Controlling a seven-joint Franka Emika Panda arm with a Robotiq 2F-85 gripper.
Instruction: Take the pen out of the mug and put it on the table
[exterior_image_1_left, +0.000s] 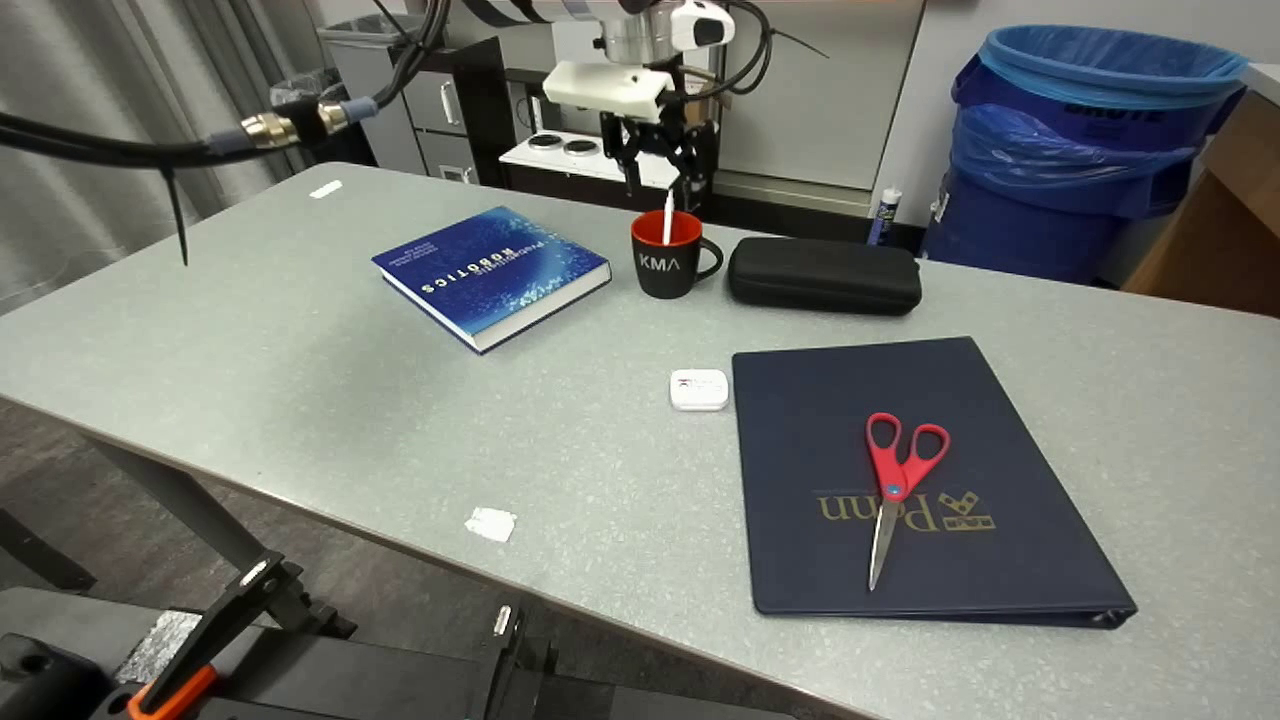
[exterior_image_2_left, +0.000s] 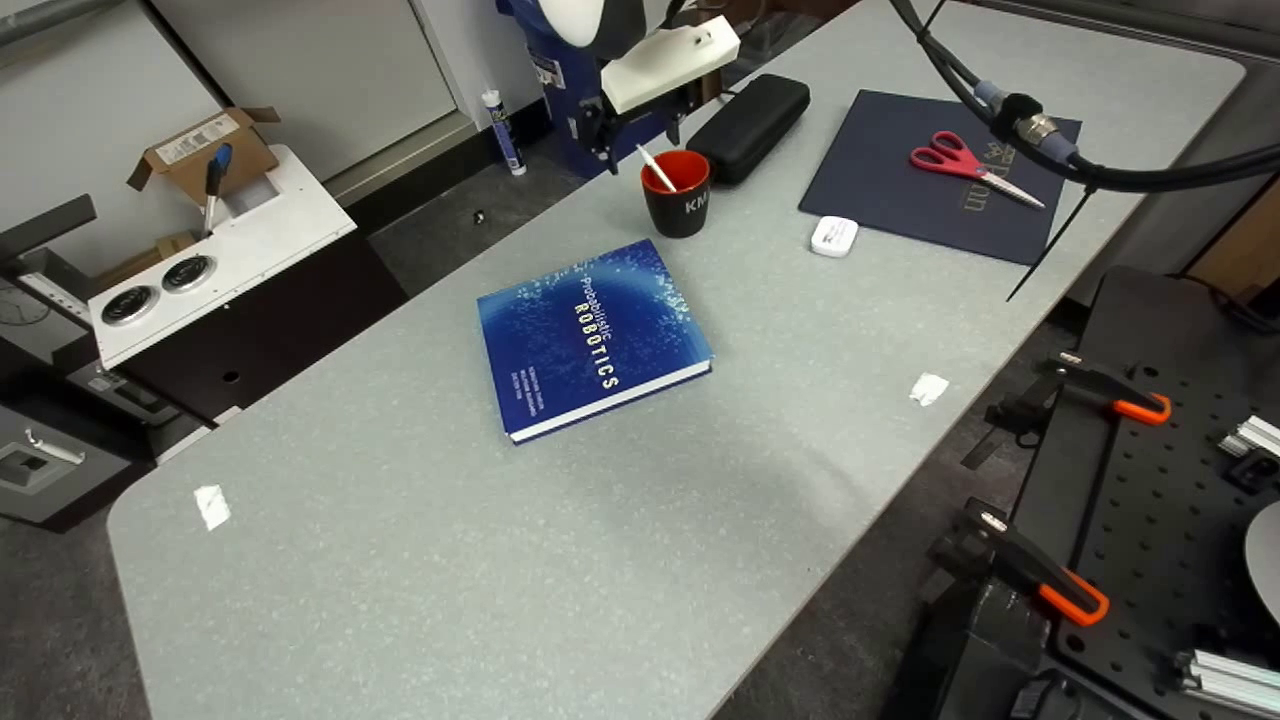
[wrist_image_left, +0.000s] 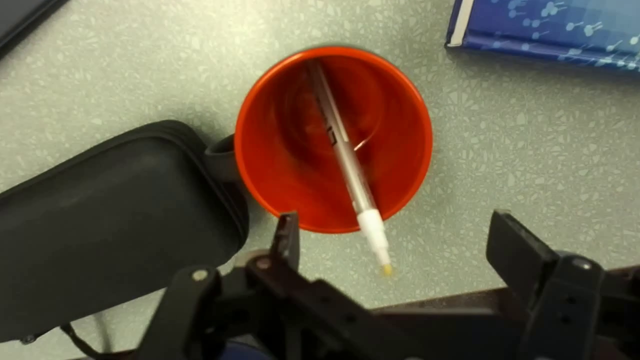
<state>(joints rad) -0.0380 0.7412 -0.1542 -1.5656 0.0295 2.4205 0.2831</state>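
The pen (exterior_image_1_left: 668, 218) is pale with a white upper end and leans inside the mug (exterior_image_1_left: 668, 275), its end sticking out above the rim. The mug is black outside with "KMA" lettering and red inside; it stands upright on the light-grey table (exterior_image_1_left: 330, 380). In the wrist view the pen (wrist_image_left: 345, 155) crosses the mug's red inside (wrist_image_left: 285, 170), its yellowish tip pointing between the fingers. My gripper (wrist_image_left: 392, 225) is open and empty, fingers on either side of the pen's tip, apart from it. In an exterior view the gripper (exterior_image_2_left: 642, 150) hangs just above the mug (exterior_image_2_left: 675, 212).
A black case (exterior_image_1_left: 825, 275) lies close by the mug's handle side. A blue book (exterior_image_1_left: 492, 275) lies on the mug's other side. A white small box (exterior_image_1_left: 699, 390), a navy binder (exterior_image_1_left: 900, 560) and red-handled scissors (exterior_image_1_left: 905, 465) on it are also on the table. The mug is near the table's edge.
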